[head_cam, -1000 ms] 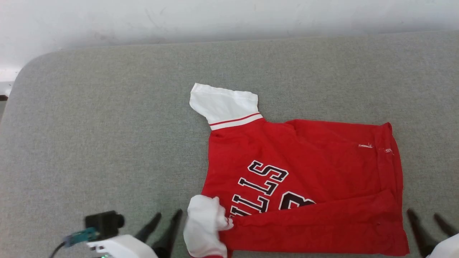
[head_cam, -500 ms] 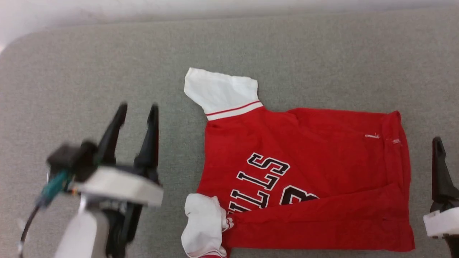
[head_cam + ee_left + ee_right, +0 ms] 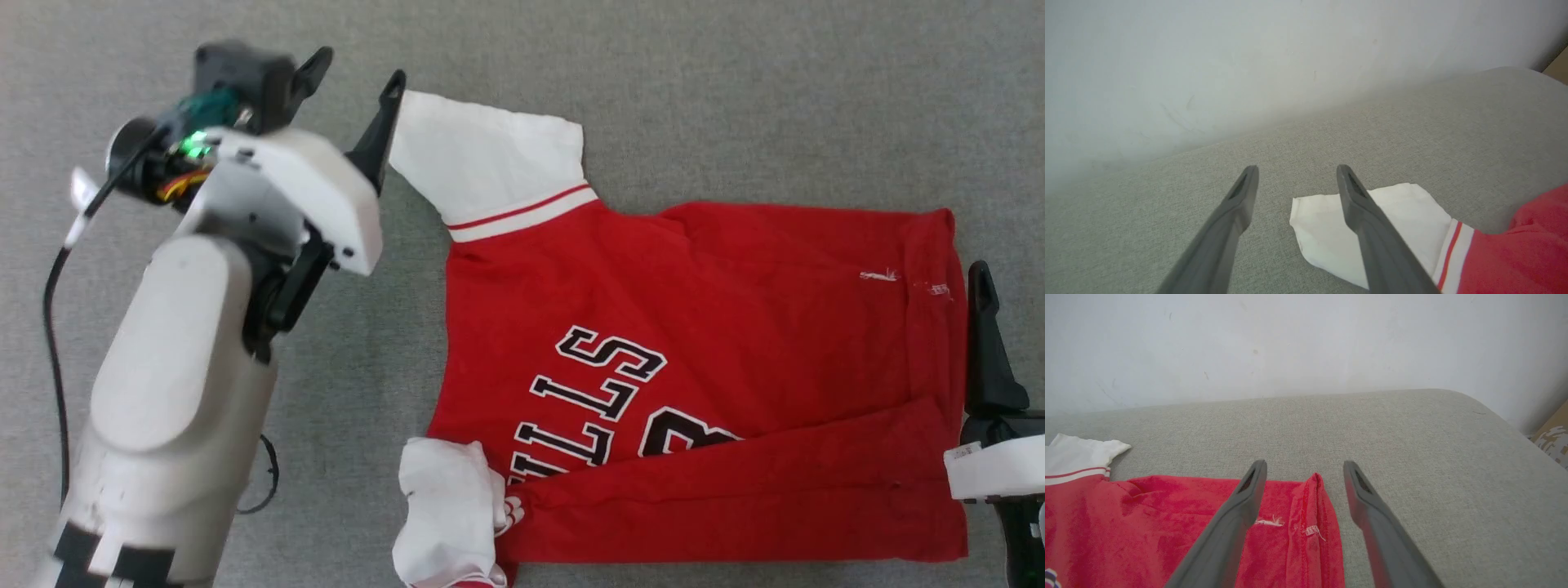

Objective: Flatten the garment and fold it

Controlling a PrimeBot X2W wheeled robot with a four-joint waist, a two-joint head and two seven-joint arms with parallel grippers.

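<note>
Red garment (image 3: 694, 367) lies spread on the grey bench (image 3: 735, 98), centre-right of the head view. Left fingers (image 3: 382, 122), apart and empty, stand over a corner of the white sleeve (image 3: 490, 155) at upper left. Right fingers (image 3: 985, 343), likewise apart, bracket the hem (image 3: 1310, 506) at the right edge.

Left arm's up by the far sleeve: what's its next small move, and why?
Probably lower the left pincer and close on the far white sleeve corner: its jaws stand open, that corner shows between its fingers, and nothing is gripped yet.
</note>
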